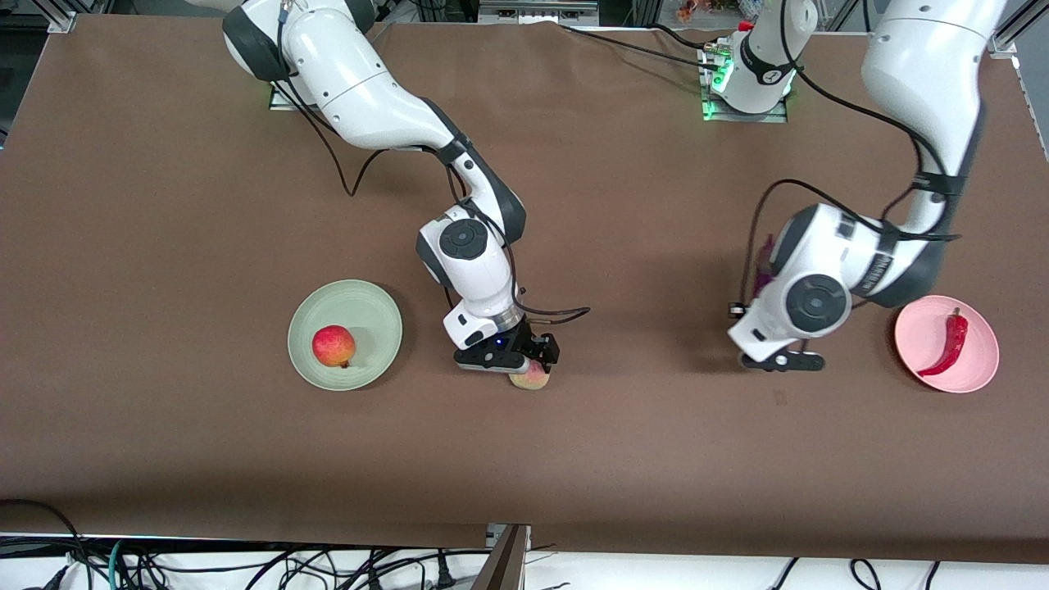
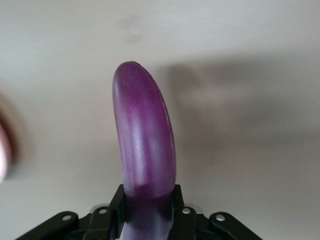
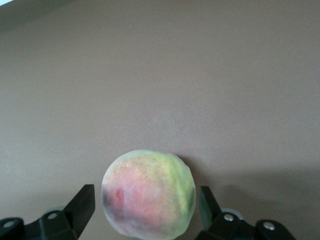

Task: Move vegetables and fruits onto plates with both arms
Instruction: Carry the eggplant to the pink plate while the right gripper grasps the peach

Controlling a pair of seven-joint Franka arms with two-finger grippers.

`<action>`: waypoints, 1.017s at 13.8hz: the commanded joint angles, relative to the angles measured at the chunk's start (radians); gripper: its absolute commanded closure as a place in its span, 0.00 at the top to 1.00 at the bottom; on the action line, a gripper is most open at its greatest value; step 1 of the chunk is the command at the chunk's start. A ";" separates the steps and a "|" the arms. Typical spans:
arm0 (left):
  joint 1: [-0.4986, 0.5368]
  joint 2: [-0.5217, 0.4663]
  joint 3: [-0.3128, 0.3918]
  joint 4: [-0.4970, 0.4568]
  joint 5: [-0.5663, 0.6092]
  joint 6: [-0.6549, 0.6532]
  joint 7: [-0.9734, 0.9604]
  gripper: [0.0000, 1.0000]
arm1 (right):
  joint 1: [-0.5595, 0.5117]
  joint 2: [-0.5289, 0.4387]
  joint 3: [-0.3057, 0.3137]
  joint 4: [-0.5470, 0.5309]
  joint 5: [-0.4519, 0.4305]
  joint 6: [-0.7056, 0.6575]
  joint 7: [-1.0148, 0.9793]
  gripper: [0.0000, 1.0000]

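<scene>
My right gripper (image 1: 515,360) is open and low over the table, its fingers (image 3: 82,204) on either side of the pale yellow-green peach (image 3: 147,192), with small gaps. The peach (image 1: 533,378) rests on the table beside the mint green plate (image 1: 373,305), which holds the red pomegranate-like fruit (image 1: 333,346). My left gripper (image 1: 783,360) is shut on the purple eggplant (image 2: 145,140) and holds it over bare table beside the pink plate (image 1: 979,360). In the front view only a purple sliver of the eggplant (image 1: 766,266) shows. The red chili (image 1: 949,342) lies in the pink plate.
The brown table (image 1: 164,205) stretches wide around both plates. Cables hang along the table edge nearest the front camera (image 1: 246,565). A blurred pinkish rim (image 2: 4,150) shows at the edge of the left wrist view.
</scene>
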 commanded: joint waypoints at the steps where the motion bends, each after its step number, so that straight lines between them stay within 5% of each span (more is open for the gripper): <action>1: 0.088 -0.014 -0.003 -0.012 0.065 -0.011 0.188 0.01 | 0.002 0.035 -0.005 0.039 -0.018 0.023 0.002 0.92; 4: 0.172 0.020 0.023 -0.012 0.168 0.032 0.328 0.01 | 0.014 0.041 -0.003 0.039 -0.018 0.030 0.011 0.86; 5: 0.186 0.021 0.026 -0.010 0.177 0.044 0.366 0.01 | 0.014 0.041 -0.003 0.038 -0.018 0.031 0.007 0.77; 7: 0.194 0.018 0.047 -0.009 0.238 0.051 0.407 0.01 | 0.000 0.030 -0.005 0.038 -0.018 0.019 -0.021 0.44; 9: 0.260 0.017 0.064 -0.018 0.306 0.054 0.416 0.01 | -0.021 -0.005 0.000 0.038 -0.012 -0.056 -0.082 0.25; 14: 0.421 0.025 0.052 -0.046 0.266 0.250 0.711 0.08 | -0.136 -0.170 0.006 0.012 0.093 -0.410 -0.457 0.24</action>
